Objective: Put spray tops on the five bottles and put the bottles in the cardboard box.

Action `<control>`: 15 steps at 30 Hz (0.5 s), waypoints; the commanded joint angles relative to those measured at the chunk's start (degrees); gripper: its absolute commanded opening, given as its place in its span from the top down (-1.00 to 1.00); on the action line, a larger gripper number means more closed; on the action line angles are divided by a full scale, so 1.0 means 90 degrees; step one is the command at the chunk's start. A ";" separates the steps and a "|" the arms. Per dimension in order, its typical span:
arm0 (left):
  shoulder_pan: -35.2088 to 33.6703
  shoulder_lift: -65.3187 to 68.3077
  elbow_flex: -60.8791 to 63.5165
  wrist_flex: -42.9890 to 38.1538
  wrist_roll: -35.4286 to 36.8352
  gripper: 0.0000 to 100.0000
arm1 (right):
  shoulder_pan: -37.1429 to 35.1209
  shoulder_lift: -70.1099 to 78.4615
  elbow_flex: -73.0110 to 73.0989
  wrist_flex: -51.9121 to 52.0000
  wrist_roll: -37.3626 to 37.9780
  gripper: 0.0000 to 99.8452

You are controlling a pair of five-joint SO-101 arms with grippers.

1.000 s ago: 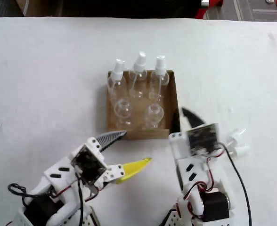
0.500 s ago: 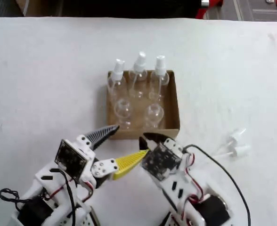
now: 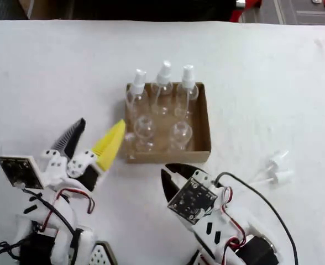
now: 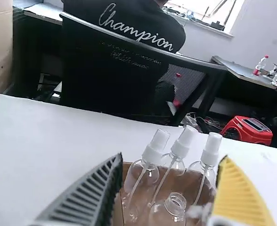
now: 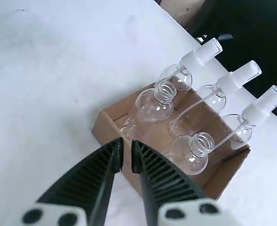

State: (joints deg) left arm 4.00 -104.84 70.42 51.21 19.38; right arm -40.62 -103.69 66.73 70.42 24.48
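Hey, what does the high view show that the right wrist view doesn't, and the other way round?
High view, beyond the right wrist view: two loose spray tops on the table right of the cardboard box, and the left arm's jaws, open, one grey, one yellow. Right wrist view, beyond the high view: thread rings on the two uncapped bottles and the ribbed inner faces of the right arm's jaws, narrowly parted. Shared: the box, three capped bottles in its far row, two uncapped in the near row.
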 commanded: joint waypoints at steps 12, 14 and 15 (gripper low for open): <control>-0.0405 -0.0005 -0.0244 -0.0137 -0.0342 0.40 | 0.0796 0.0034 -0.0068 -0.0542 0.0020 0.97; -0.0278 -0.0005 -0.0371 0.0098 -0.0361 0.39 | 0.0786 0.0034 0.0166 -0.0913 0.0020 0.97; -0.0093 -0.0005 -0.0498 0.0293 -0.0430 0.39 | 0.0786 0.0034 0.0274 -0.1089 0.0020 0.97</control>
State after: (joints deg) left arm 1.10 -104.84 70.33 51.38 16.84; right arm -34.37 -103.69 68.13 65.14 24.48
